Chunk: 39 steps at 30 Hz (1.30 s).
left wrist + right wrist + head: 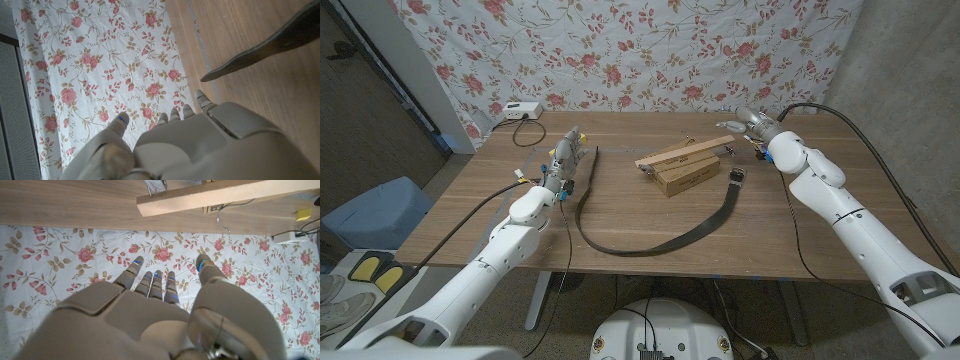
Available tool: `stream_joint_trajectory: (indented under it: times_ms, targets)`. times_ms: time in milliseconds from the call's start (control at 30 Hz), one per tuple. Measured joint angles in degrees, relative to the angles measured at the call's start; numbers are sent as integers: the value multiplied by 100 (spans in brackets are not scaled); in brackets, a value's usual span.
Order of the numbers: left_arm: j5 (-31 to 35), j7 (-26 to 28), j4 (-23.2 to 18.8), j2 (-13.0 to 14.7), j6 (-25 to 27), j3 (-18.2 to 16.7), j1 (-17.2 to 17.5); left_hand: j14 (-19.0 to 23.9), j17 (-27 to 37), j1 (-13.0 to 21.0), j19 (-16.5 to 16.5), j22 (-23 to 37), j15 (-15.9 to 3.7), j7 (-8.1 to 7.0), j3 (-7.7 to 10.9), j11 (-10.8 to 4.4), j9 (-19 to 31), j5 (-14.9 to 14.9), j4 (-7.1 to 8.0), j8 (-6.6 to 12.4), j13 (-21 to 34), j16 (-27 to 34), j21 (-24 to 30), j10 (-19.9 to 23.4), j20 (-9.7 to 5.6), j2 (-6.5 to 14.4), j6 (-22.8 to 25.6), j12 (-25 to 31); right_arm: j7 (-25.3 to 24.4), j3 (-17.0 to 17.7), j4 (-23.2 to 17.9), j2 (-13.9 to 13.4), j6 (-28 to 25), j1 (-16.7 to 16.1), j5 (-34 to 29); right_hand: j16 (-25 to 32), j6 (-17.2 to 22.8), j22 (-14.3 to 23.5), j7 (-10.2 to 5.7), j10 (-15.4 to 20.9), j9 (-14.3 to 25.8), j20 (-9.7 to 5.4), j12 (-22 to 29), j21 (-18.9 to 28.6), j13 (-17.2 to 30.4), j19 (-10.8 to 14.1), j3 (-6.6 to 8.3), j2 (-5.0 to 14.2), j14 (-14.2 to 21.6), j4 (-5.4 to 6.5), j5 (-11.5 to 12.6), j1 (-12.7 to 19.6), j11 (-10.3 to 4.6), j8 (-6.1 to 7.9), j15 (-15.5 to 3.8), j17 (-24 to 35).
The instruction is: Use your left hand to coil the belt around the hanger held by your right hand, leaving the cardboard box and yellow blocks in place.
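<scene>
We see our left hand [560, 165] above the table near the belt's [650, 243] far-left end, open. The belt curves across the tabletop [470, 215] toward the cardboard box [686, 176]. Our right hand [748, 124], fingers spread, hovers beside the hanger [682, 153].

Lab: floral backdrop sheet [620, 50], wooden table [500, 215].

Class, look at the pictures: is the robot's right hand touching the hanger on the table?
Apart. In the right wrist view the right hand has spread fingers against the floral cloth, with a clear gap to the hanger.
</scene>
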Motion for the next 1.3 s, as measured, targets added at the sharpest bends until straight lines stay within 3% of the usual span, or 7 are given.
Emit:
stream_joint_trajectory:
  times_ms: [167, 200, 500, 1300]
  targets:
    - [-1, -1, 11, -6, 14, 0, -9, 0, 0, 0, 0, 0, 0, 0, -2, 0, 0, 0, 2, 0, 0, 0, -3, 0, 0, 0, 0, 0, 201, -162, 89, -24, -9, 209, -149, 0, 13, 0, -13, 0, 0, 0, 0, 0, 0, 0, 18, -24, 1, 17, 0, 24, 0, 0, -1, 0]
    - [-1, -2, 29, -20, 17, 3, -27, 0, 0, 0, 0, 0, 0, 0, -18, 0, 0, 0, 18, 0, 0, 0, -3, 0, 0, 0, 0, 0, 451, -188, 111, -24, -10, 248, -459, 0, 22, 0, -23, 15, 0, 0, 0, 0, 0, 0, 24, -36, 1, 24, 0, 36, -14, 0, -1, 0]
    - [16, 3, 85, -66, 53, 33, -90, 0, 0, 0, 21, 0, 0, 0, -48, 0, 0, 35, 1, 0, -1, 0, -3, 0, 21, 0, 0, 0, 909, -393, 297, -21, 41, 530, -1141, 0, -47, -1, -108, -41, 0, 30, -41, 0, -1, 31, 23, -79, 0, 24, -39, 124, -103, -27, -1, 0]
    - [108, 22, 305, -282, 167, 180, -358, 0, -1, 0, 19, -1, -1, 0, -65, 10, -1, 34, 18, -1, -1, 0, -87, -11, 21, 0, 0, -23, 2000, -547, 551, -106, 226, 769, -2605, -25, -485, -1, -296, -329, -1, 29, -119, 0, 30, 32, 173, -195, -23, 16, -39, 437, -285, -151, -22, 15]
